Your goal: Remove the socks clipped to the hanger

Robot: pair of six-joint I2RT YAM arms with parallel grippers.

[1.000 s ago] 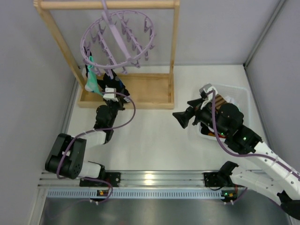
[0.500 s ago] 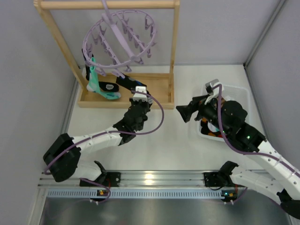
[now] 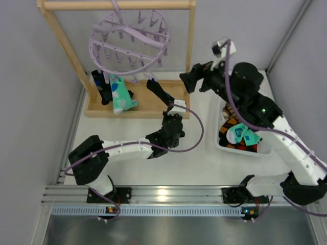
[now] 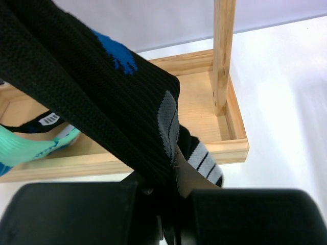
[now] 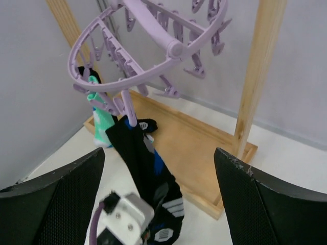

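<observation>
Top external view: three socks on the hanger, one gripped

One white counter (image 3: 204, 168) carries one light wooden rack (image 3: 76, 5) in its far-left corner and one pale bin (image 3: 220, 143) by its right edge. One lilac hanger (image 3: 127, 43) hooks over the rack's top bar, its rings tilted. Three socks hang from its pegs. A dark sock (image 3: 98, 84) and a teal sock (image 3: 120, 97) drop straight down at the left side. A black sock with blue marks (image 4: 102, 81) is drawn taut, its long axis slanting from a peg down toward the near-right. Inside the bin lie more socks, a teal binned sock (image 3: 244, 135) on top of dark patterned ones; their number I cannot tell. Of the two claws, the left claw (image 3: 169, 106) is clamped on the taut sock's lower end. The right claw (image 3: 186, 81) gapes wide and holds nothing, near the rack's right post.
</observation>
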